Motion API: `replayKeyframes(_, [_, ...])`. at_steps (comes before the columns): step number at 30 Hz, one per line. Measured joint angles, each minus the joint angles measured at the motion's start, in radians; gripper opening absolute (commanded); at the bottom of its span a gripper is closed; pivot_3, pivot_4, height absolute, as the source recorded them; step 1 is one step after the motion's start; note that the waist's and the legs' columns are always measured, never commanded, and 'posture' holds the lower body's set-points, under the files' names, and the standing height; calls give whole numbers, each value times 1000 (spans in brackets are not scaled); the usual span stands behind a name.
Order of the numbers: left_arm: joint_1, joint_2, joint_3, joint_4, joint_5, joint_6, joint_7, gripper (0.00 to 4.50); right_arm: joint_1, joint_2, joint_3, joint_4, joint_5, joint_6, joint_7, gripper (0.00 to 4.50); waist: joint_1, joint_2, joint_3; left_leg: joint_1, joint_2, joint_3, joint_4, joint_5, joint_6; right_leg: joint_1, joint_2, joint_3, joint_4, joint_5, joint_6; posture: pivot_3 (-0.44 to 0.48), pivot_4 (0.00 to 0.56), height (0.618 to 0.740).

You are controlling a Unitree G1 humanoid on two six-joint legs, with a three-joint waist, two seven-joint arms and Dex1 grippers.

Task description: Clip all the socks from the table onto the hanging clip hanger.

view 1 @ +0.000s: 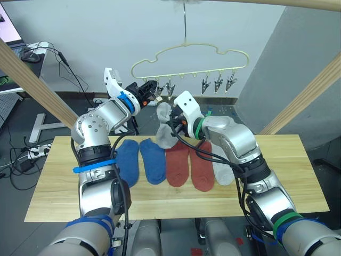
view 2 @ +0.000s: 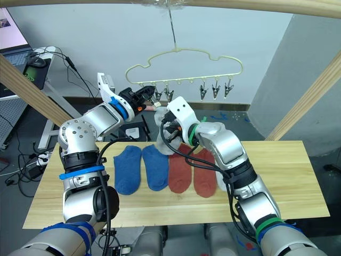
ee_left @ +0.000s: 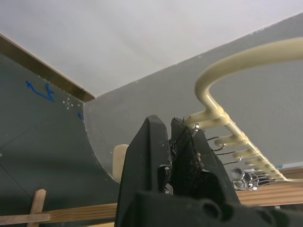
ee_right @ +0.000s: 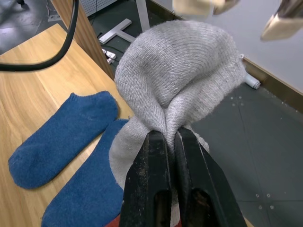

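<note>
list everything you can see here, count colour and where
blue socks: two, blue, flat side by side on the table's left part
rust-red socks: two, rust-red, flat beside the blue pair
grey sock on table: one, light grey, right of the red pair
lifted grey sock: one, light grey, held below the hanger
clip hanger: one, cream-yellow with dark clips, hanging above the table
table: one, light wood
left gripper: black fingers shut on a clip at the hanger's left end
right gripper: black fingers shut on the lifted grey sock
</note>
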Motion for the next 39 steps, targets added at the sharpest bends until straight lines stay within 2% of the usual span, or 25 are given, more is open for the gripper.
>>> replayKeyframes(22, [31,-7,-15,-33,-13,-3,-5,76,-113,32,5,151,-4,-75,36,70,2,0,0,0,0,0,0,0,0,0,0,0,0,0,0,77,239,740])
replayKeyframes(23, [32,-6,-15,-32,-15,-5,-5,786,-113,32,4,153,-6,-75,38,0,2,0,0,0,0,0,0,0,0,0,0,0,0,0,0,77,239,740])
replayKeyframes(28, [51,-2,-11,-23,-14,-5,-3,2296,-114,30,3,153,-7,-75,42,0,3,0,0,-1,0,0,0,0,0,-1,0,0,0,0,0,76,238,740])
replayKeyframes(30, [56,-2,-8,-23,-17,-5,-4,2296,-114,31,1,152,-7,-74,42,0,6,0,0,-2,0,0,0,0,0,-2,0,0,0,0,0,75,239,740])
replayKeyframes(33, [55,3,3,-23,-31,-5,-15,2322,-113,31,0,145,-7,-69,42,731,8,0,0,-2,0,0,0,0,0,-2,-1,-1,0,0,0,80,238,740])
replayKeyframes(39, [61,69,-19,-48,-31,18,-52,2322,-67,30,0,99,-6,-44,40,2877,8,0,0,-2,0,0,-1,0,0,-2,-1,-1,0,0,0,94,239,740])
